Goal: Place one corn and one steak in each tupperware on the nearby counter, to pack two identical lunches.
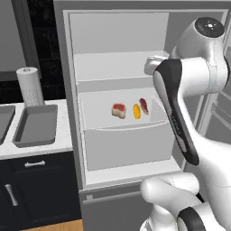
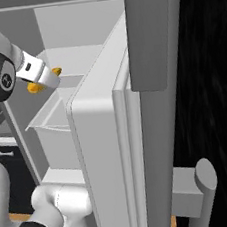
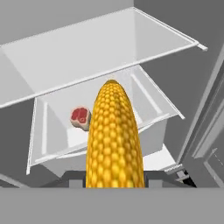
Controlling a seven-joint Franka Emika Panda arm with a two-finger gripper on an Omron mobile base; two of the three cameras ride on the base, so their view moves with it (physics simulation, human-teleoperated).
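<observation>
A corn cob [image 3: 114, 140] is held lengthwise by the gripper [image 3: 114, 177], fingers closed on it, above an open fridge drawer [image 1: 128, 142]. In the drawer, 2 steaks [image 1: 119, 110] & 1 more cob [image 1: 136, 111] are seen.

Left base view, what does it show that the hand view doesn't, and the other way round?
Left base view: the counter with a grey tupperware tray, a paper towel roll, plus a loose corn cob and a second steak in the fridge drawer. Hand view: the held corn cob, huge and close up. Both: the drawer and one steak lying in it.
</observation>
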